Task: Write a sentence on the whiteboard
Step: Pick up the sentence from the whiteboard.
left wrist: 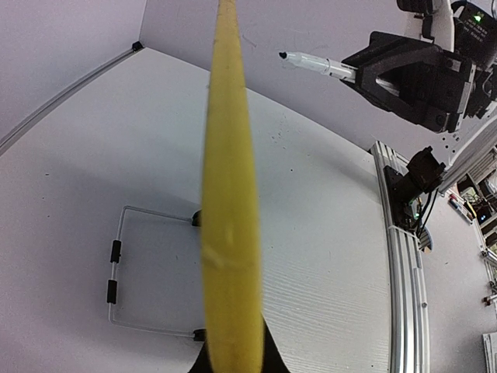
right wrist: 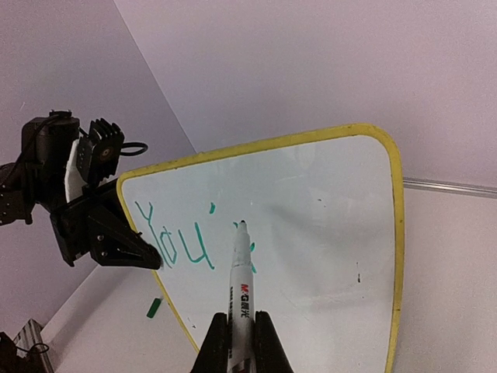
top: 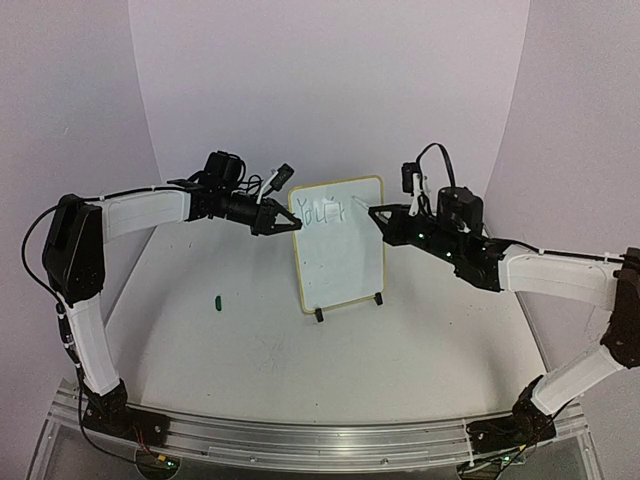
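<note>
1. Presently listed, whiteboard [top: 345, 268]: stood upright on small black feet at the middle of the top view, on the white surface [top: 300, 370]. It has a thin yellow frame and rounded corners.
2. Sentence [right wrist: 177, 245]: green letters reading "You'" are seen across the upper left of the board face, with a faint stroke just beside them. Most of the writing is judged not yet done.
3. Left hand [top: 290, 224]: closed on the board's left edge, near the top corner. In its own wrist view the yellow frame is seen edge-on between the fingers.
4. Right hand [right wrist: 241, 342]: closed on a white marker [right wrist: 241, 284], with the tip brought up to the board just right of the apostrophe. Whether the tip is touching cannot be told.
5. Handling, as judged: the board is taken to be light, stiff and thin, with a slick face. It is likely to be tipped or slid by pen pressure. It is best held at the frame, high up and clear of the lettering, since wet ink would be smeared by a brush.
6. Green cap [top: 217, 300]: laid on the surface, lower left of the board, well apart.
</note>
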`<move>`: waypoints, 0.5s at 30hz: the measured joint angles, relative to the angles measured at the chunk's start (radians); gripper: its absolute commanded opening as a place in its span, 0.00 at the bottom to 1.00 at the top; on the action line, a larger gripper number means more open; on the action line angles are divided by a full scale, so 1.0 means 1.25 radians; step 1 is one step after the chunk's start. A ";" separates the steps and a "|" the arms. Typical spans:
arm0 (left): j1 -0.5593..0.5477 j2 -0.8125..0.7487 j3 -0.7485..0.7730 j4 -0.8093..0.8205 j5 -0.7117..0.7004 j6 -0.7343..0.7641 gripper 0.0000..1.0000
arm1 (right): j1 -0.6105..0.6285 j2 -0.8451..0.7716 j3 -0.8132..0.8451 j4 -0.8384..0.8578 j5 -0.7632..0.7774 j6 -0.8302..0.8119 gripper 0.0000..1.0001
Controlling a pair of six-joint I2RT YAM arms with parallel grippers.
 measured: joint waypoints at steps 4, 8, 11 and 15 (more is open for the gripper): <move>0.000 0.000 0.000 0.000 0.000 0.000 0.00 | -0.015 -0.002 -0.005 0.003 -0.009 0.005 0.00; 0.000 0.000 0.000 0.000 0.000 0.000 0.00 | -0.021 0.005 -0.005 0.006 -0.019 0.007 0.00; 0.000 0.000 0.000 0.000 0.000 0.000 0.00 | -0.021 0.018 -0.005 0.009 -0.024 0.008 0.00; 0.000 0.000 0.000 0.000 0.000 0.000 0.00 | -0.021 0.039 -0.004 0.010 -0.041 0.008 0.00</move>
